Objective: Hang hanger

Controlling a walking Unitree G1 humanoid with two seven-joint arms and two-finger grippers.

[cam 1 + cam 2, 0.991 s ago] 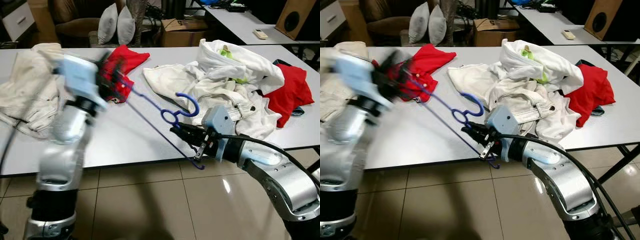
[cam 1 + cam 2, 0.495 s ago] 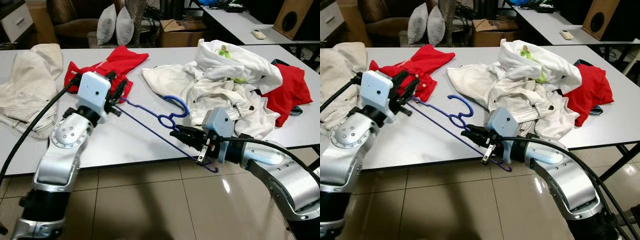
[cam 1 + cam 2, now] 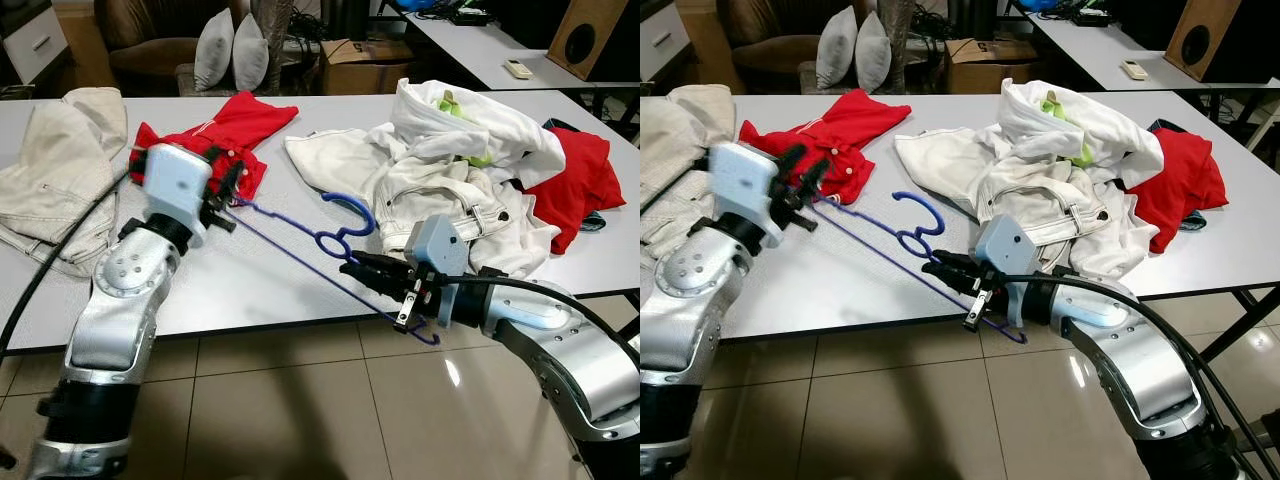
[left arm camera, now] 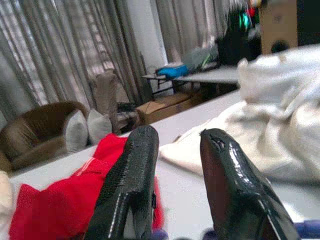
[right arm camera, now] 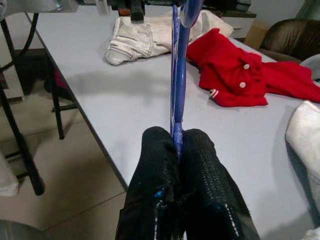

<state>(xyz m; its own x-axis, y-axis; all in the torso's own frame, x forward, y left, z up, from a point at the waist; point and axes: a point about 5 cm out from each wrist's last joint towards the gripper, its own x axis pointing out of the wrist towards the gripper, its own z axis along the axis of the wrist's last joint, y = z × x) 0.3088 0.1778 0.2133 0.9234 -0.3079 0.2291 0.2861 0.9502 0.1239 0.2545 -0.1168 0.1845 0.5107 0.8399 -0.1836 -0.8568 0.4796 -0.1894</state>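
Right pincer (image 3: 358, 268): clenched on the upper arm, beside the ring, of the thin blue wire hanger (image 3: 300, 230), just past the near edge of the bench; the wrist view shows the wire nipped between both black fingers (image 5: 200, 165).
Left pincer (image 3: 228, 183): at the hanger's far shoulder, beside the red buttoned shirt (image 3: 215, 135). Its fingers (image 4: 131, 185) stand parted, blue wire just showing at their base; whether they bear on the wire I cannot tell.
Grey-white bench (image 3: 230, 270): carries the cream trousers (image 3: 55, 170), the red shirt and the heap of white garments (image 3: 460, 170).
Hanger position: held above the bench, hook (image 3: 350, 205) upward toward the white heap.
Governing relation: the long axis runs diagonally from the left pincer down to the right pincer. The right alone shows a firm hold, so in my judgement it must carry the hanger.
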